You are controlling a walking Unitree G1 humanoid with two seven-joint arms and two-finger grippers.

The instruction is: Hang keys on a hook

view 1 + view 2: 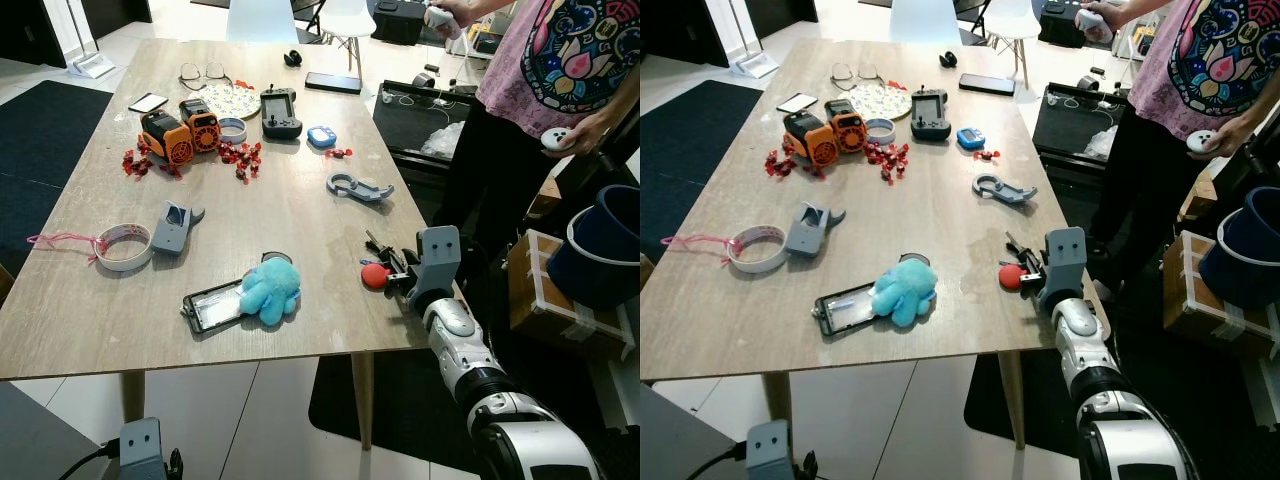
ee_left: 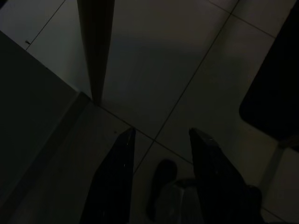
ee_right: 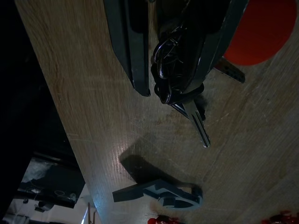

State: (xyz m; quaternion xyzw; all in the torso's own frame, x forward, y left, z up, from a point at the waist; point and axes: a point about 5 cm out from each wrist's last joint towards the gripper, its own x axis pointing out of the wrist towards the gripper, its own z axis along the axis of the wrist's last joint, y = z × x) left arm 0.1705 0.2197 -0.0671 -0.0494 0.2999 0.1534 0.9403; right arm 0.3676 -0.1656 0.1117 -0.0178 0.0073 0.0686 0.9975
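Note:
A bunch of keys [image 1: 378, 248] with a red ball [image 1: 374, 276] on its ring lies near the table's right edge. My right gripper [image 1: 388, 264] reaches in from that edge. In the right wrist view its fingers [image 3: 133, 56] stand open around the key ring [image 3: 163, 74], with one key blade [image 3: 198, 123] sticking out onto the wood. A grey hook-shaped piece [image 1: 358, 186] lies flat on the table beyond the keys and also shows ahead of the fingers [image 3: 161, 193]. My left gripper [image 2: 161, 133] hangs open over the floor beside a table leg [image 2: 96, 46].
On the wooden table [image 1: 300, 230] lie a blue plush octopus [image 1: 270, 288] on a dark case, a tape roll [image 1: 125, 247], a grey holder [image 1: 175, 225] and orange toys [image 1: 180, 130]. A person [image 1: 560, 80] stands at the right, beside a cardboard box [image 1: 560, 300] and a blue bucket [image 1: 605, 245].

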